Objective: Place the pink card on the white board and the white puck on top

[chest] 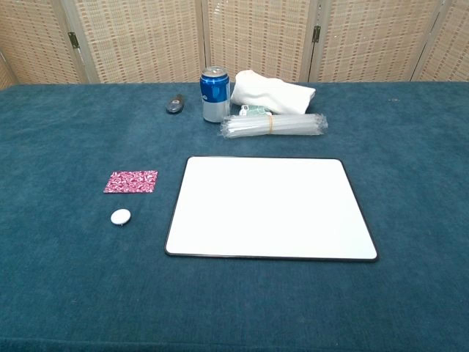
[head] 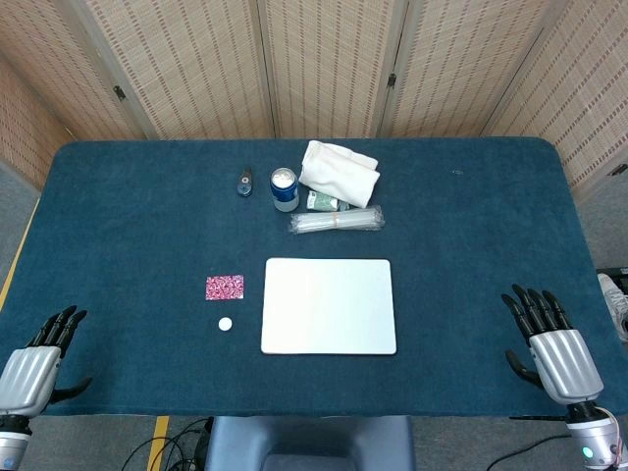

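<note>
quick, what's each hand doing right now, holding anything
Left hand: open, holding nothing, at the near left table edge.
Right hand: open, fingers spread, holding nothing, at the near right edge.

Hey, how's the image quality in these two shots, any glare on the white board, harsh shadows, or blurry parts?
Head view: even, soft light; the white board looks flat white with no hot spot, and the pink card and white puck cast almost no shadow. Chest view: sharp throughout, the can shows a faint sheen, and the board is slightly greyer at its near edge; neither hand shows here.
</note>
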